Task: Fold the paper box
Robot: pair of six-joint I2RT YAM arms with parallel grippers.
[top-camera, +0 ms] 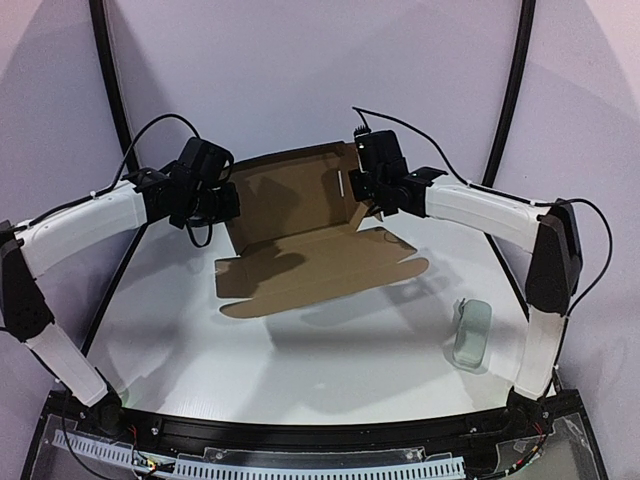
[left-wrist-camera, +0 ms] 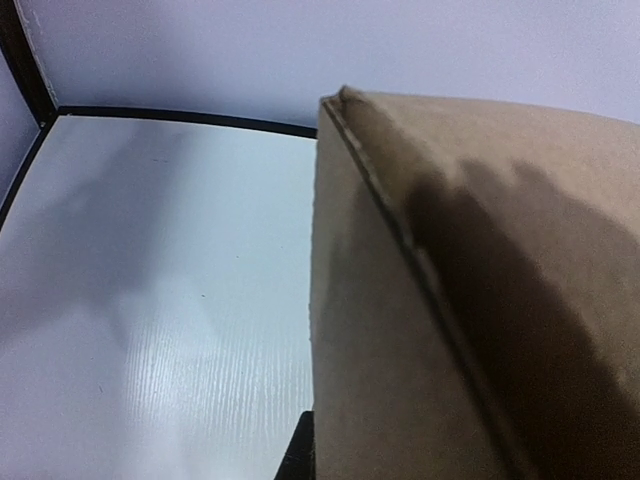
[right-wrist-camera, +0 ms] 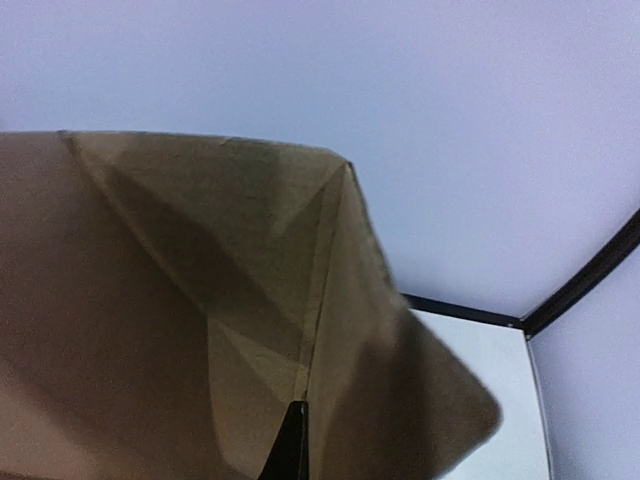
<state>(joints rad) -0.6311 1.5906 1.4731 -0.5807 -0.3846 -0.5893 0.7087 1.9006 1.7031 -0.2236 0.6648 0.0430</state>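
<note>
The paper box (top-camera: 300,215) is a brown cardboard sheet, part folded, held in the air at the back middle of the table. Its long front flap (top-camera: 320,272) juts toward me and casts a shadow on the table. My left gripper (top-camera: 226,204) is shut on the box's left wall. My right gripper (top-camera: 364,190) is shut on its right wall. In the left wrist view the cardboard (left-wrist-camera: 470,300) fills the right half, with one dark fingertip (left-wrist-camera: 300,455) against it. In the right wrist view an inner corner of the box (right-wrist-camera: 250,280) shows above one fingertip (right-wrist-camera: 290,445).
A small pale grey-green oblong case (top-camera: 472,333) lies on the white table (top-camera: 300,380) at the near right. Black curved frame poles (top-camera: 112,90) rise at the back left and back right. Pale walls close the back.
</note>
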